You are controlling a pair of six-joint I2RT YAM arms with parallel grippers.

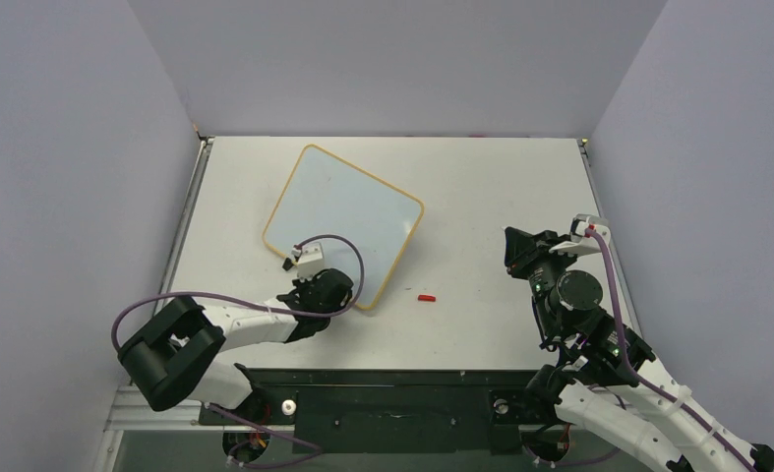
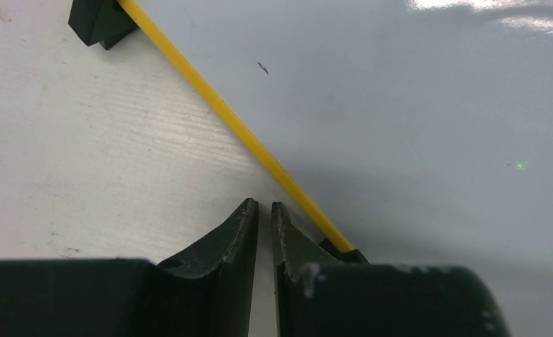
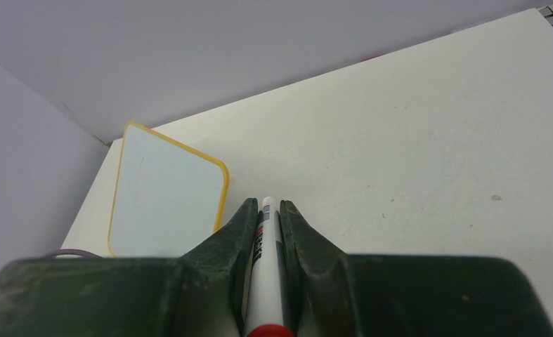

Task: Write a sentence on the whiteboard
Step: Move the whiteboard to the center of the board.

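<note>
The whiteboard [image 1: 348, 211] lies tilted on the table, white with a thin yellow-orange frame; it also shows in the right wrist view [image 3: 164, 196]. No red sentence shows on it; the surface in the left wrist view [image 2: 400, 105] carries only a tiny dark speck. My left gripper [image 1: 324, 287] is low over the board's near edge, its jaws [image 2: 264, 205] shut with nothing between them, just beside the yellow frame. My right gripper [image 1: 516, 251] is right of the board, above the table, shut [image 3: 266, 203] on a white marker [image 3: 265, 267] with a red end.
A small red cap [image 1: 426, 297] lies on the table between board and right arm. Black clips [image 2: 98, 21] sit on the board's near edge, one right by my left fingers. Grey walls enclose the table on three sides.
</note>
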